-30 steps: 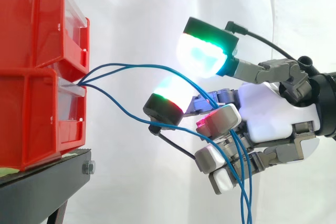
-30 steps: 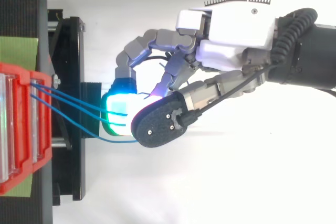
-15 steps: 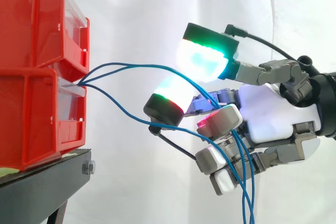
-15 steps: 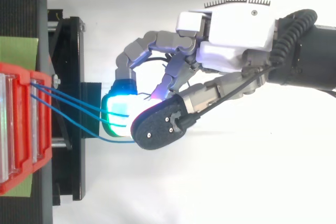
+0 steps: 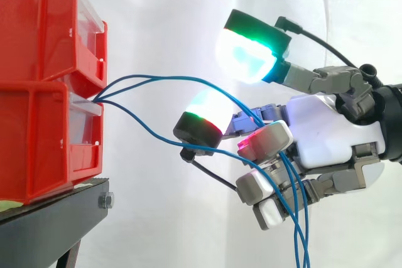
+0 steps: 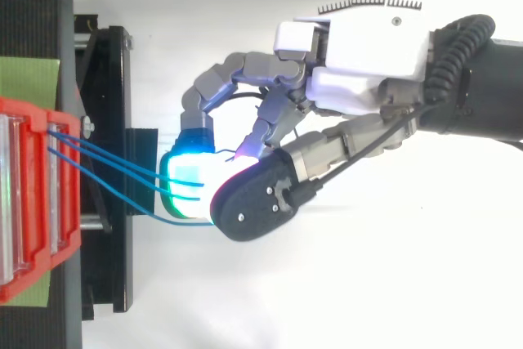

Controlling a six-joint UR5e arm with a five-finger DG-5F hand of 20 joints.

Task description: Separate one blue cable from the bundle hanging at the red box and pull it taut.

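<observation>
1. Thick, rounded glowing pads [image 5: 248,61] with matte black backs; the uppermost white-green and raised, apart from a finger's pad down to its left.
2. Lower fingers curled inward and closed round the thin blue cables [image 5: 164,78], with the strands tucked behind a red-glowing pad and hanging straight down past the palm.
3. Grey jointed segments, hard and angular, leading right into the glossy white shell of the hand [image 5: 333,136].
4. Three smooth strands leaving the fingers leftward in slack arcs, spread apart midway and gathered again at the seam between the two stacked red plastic bins [image 5: 38,123].
5. Clear, shiny drawer fronts on those bins, at the far left.
6. Underneath, a black metal stand [image 5: 56,214] with a silver bolt head [image 5: 105,201] on its right edge.
7. Behind everything, a softly creased white cloth curtain [image 5: 163,4].
</observation>
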